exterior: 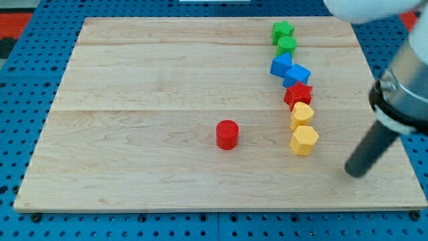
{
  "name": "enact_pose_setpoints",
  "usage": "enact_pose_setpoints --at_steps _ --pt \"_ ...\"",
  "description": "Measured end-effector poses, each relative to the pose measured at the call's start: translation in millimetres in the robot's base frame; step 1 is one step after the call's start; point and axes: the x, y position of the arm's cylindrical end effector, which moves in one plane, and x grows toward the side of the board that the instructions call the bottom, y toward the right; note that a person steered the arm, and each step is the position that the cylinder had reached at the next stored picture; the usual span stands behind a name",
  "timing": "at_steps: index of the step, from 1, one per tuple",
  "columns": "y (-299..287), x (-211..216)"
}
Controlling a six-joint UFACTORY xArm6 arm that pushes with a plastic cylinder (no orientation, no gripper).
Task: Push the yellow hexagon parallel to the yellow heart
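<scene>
The yellow hexagon (304, 140) lies at the board's lower right. The yellow heart (301, 115) sits just above it, touching or nearly touching. My tip (354, 172) is on the board to the right of and slightly below the hexagon, about a block's width or more away from it. The rod slants up to the view's right.
Above the heart a curved chain runs toward the view's top: a red star (297, 94), a blue cube (297, 75), a blue triangle-like block (281, 65), a green cylinder (286, 45), a green star (283, 31). A red cylinder (227, 134) stands alone near the centre. The wooden board's (134, 100) right edge is near my tip.
</scene>
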Motion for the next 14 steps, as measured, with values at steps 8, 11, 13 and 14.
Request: enact_pose_setpoints --at_steps 8,11,13,14 --pt "-55.4 -37.2" --pt "-41.1 -4.4" --pt "-80.9 -57.1" --pt "-99.7 -56.8"
